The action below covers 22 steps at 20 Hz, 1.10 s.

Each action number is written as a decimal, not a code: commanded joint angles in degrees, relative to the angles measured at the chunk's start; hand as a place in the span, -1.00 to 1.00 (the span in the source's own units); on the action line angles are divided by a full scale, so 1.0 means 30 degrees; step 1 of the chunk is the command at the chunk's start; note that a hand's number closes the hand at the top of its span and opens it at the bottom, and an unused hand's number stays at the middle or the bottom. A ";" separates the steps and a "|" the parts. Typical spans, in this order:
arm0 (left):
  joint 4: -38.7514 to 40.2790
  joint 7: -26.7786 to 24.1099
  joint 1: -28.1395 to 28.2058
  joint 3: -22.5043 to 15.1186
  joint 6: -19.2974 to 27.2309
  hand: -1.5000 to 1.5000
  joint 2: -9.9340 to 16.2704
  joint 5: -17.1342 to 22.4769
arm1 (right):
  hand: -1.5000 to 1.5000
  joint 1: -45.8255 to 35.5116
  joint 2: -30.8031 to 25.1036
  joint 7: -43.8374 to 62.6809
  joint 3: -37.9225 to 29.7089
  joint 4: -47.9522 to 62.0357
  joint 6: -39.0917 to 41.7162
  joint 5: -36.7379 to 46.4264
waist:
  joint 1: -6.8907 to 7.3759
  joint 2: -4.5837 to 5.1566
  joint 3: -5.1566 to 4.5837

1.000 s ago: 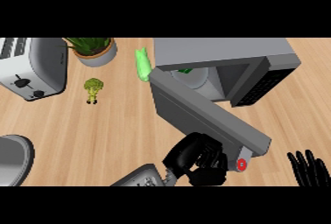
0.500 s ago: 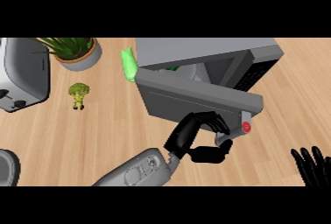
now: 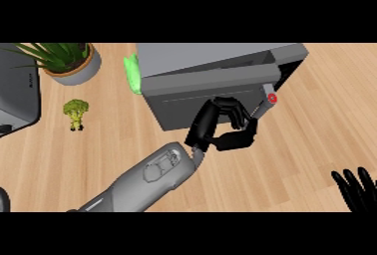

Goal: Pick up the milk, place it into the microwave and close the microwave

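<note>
The grey microwave (image 3: 221, 57) stands at the back middle of the counter. Its door (image 3: 184, 99) is swung almost flat against the front, with a thin gap left at the right end by the red button (image 3: 272, 98). My left hand (image 3: 230, 133) rests against the door's lower right part, fingers curled around its handle. The milk is hidden from view. My right hand (image 3: 356, 188) is at the lower right edge, open with fingers up, resting.
A green object (image 3: 134, 74) sticks out behind the microwave's left side. A small broccoli (image 3: 75, 111) lies to the left, a potted plant (image 3: 68, 61) at the back left, and a grey appliance (image 3: 15, 94) at the left edge.
The microwave door has swung from wide open to almost shut, with my left hand following it toward the microwave. The right hand has stayed in place.
</note>
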 commanded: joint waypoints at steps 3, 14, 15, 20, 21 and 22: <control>0.1491 -0.1310 -0.1722 0.1208 0.0072 1.00 0.0004 0.1828 | -1.00 0.0013 -0.0416 0.0319 0.0095 -0.0929 0.0622 -0.0904 | -0.0853 0.0284 0.0016; 0.2894 -0.2959 -0.2441 0.1541 0.0231 1.00 0.0009 0.3326 | -1.00 0.0524 -0.1150 0.1136 -0.0173 -0.2226 0.0983 -0.2506 | -0.1396 0.0391 0.0034; 0.3030 -0.3033 -0.2749 0.1684 0.0272 1.00 0.0009 0.3335 | -1.00 0.0335 -0.1231 0.1116 -0.0310 -0.1956 0.0955 -0.2376 | -0.1288 0.0465 0.0077; 0.3139 -0.3366 -0.2869 0.1706 0.0336 1.00 0.0008 0.4017 | -1.00 0.0433 -0.1593 0.1354 -0.0378 -0.2361 0.1292 -0.3056 | -0.1458 0.0471 0.0085; 0.3271 -0.3727 -0.2628 0.1555 0.0278 1.00 0.0008 0.3913 | -1.00 0.0621 -0.1590 0.1487 -0.0240 -0.2563 0.1286 -0.3135 | -0.1576 0.0542 0.0060; 0.3213 -0.3703 -0.2865 0.1699 0.0515 1.00 0.0009 0.4062 | -1.00 0.0577 -0.1677 0.1464 -0.0243 -0.2673 0.1472 -0.3378 | -0.1556 0.0466 0.0081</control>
